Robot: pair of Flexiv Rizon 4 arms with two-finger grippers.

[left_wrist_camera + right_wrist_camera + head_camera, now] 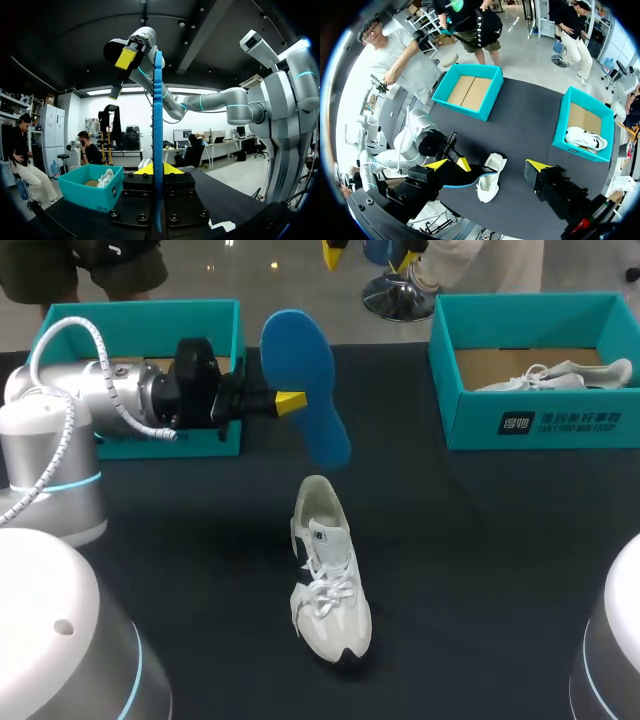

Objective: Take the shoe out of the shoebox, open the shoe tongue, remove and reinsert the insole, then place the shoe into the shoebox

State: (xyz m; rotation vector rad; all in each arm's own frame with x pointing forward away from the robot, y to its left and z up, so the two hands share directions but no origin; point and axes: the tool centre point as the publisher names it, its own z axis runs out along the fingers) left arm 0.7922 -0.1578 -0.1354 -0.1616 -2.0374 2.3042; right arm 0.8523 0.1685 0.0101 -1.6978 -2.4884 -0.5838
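A blue insole (303, 380) hangs in the air over the table, my left gripper (290, 402) shut on its edge. In the left wrist view the insole (158, 120) stands edge-on between the yellow tips of that gripper (152, 170). Below it a white shoe (328, 570) lies on the dark table, heel toward the insole. My right gripper (492, 167) is high above the table, wide open and holding nothing; the shoe (487, 182) lies far beneath it. One of its yellow fingertips (125, 58) shows above the insole.
A teal shoebox (130, 330) with a bare cardboard floor stands at the back left, behind my left arm. A second teal shoebox (470, 410) at the back right holds another white shoe (560, 375).
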